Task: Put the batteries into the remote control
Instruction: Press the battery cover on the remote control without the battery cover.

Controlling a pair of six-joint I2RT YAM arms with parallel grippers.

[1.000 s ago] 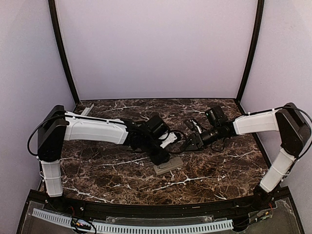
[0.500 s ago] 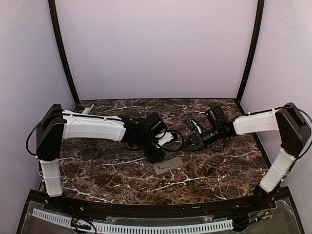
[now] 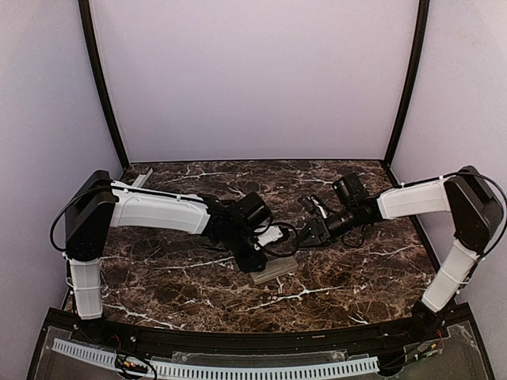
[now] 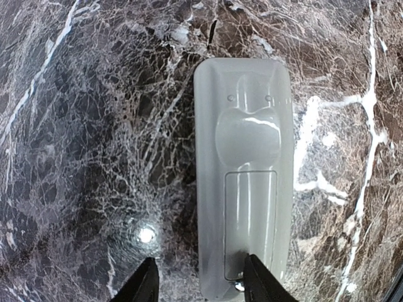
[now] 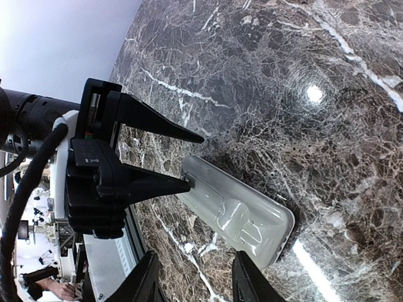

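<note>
L gripper (image 4: pixel 200 284), jaws apart & empty, sits over near end of back-up remote control (image 4: pixel 242 182), one fingertip on it; R gripper (image 5: pixel 194 280) spread, empty, hovers nearby.

Dark marble-patterned worktop (image 3: pixel 356 277), veined white, enclosed on three sides by plain pale lilac walls (image 3: pixel 253 79). Black posts (image 3: pixel 101 87) mark both rear corners; a bright glare spot (image 5: pixel 313 94) lies on the polished surface.
</note>
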